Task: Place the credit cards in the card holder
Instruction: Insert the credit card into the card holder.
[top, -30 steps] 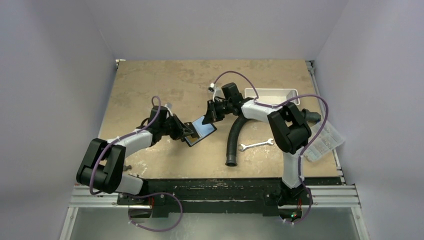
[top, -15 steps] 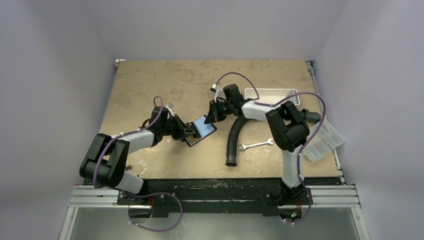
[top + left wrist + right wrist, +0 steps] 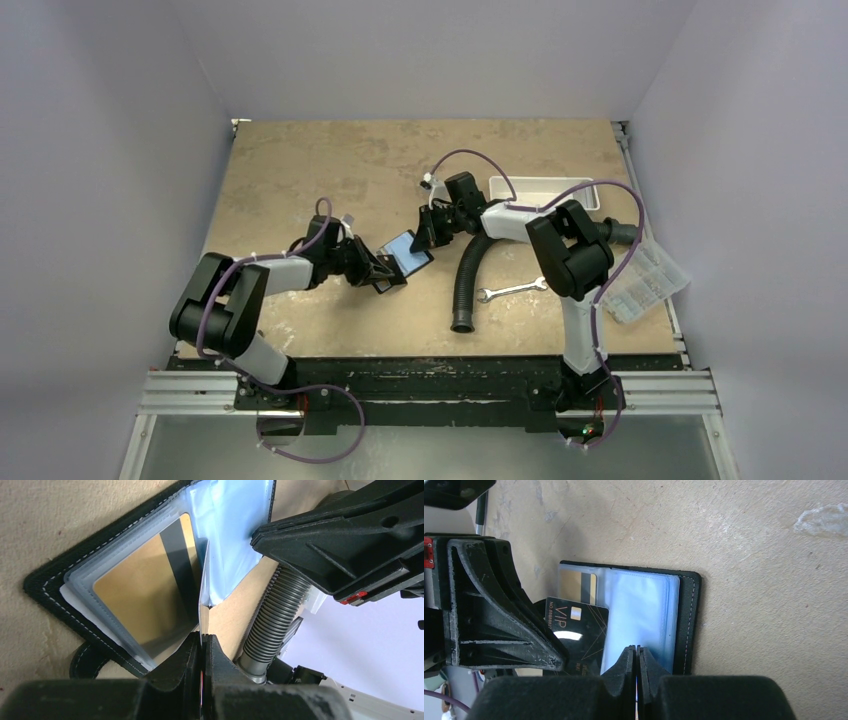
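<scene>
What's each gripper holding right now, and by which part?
Left gripper: black VIP card, by one edge. Right gripper: a clear sleeve of the card holder, by its edge.

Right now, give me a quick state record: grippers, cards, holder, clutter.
left gripper: shut on VIP card, not yet in a sleeve
right gripper: shut on sleeve of the holder
holder: open on table
gold card: already in a sleeve
clutter: hose, wrench, tray, clear box, all right of the holder
</scene>
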You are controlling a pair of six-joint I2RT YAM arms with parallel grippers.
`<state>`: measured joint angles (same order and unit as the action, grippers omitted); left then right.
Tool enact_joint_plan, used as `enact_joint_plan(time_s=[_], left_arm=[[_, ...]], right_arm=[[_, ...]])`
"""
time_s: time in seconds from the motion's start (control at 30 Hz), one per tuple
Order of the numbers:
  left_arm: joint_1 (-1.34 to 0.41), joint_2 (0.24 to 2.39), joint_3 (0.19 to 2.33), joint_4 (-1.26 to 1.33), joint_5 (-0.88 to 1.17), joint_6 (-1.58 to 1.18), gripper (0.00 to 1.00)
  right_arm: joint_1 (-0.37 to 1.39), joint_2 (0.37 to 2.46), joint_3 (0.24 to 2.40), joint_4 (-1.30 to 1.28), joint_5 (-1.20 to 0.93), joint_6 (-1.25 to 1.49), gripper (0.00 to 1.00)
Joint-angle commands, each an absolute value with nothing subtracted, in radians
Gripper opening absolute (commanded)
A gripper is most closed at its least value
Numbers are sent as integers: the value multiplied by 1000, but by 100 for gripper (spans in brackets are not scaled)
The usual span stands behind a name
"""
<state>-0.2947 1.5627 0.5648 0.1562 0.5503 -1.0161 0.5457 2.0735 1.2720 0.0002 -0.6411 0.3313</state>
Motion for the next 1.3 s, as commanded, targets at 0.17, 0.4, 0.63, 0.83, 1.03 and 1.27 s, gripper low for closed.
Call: enact_joint_plan(time_s=[0.17, 0.4, 0.63, 0.83, 1.03, 1.27], left_arm=[[-276, 1631, 624, 171, 561, -1026, 0], [-275, 1645, 637, 216, 584, -995, 0], [-270, 1629, 630, 224, 595, -965, 0], [-265, 1664, 629, 274, 618, -971, 0], [-258, 1683, 624, 324, 642, -985, 0], [-252, 1700, 601, 436, 682, -1035, 0]], right_arm=[[546, 2085, 1295, 2, -628, 305, 0], [545, 2089, 1295, -8, -621, 299, 0], [543, 2081, 1295, -19, -586, 302, 0], [537, 2078, 1301, -32, -574, 303, 0], [537, 2092, 1308, -42, -573, 299, 0], [537, 2112, 1320, -56, -573, 295, 0]])
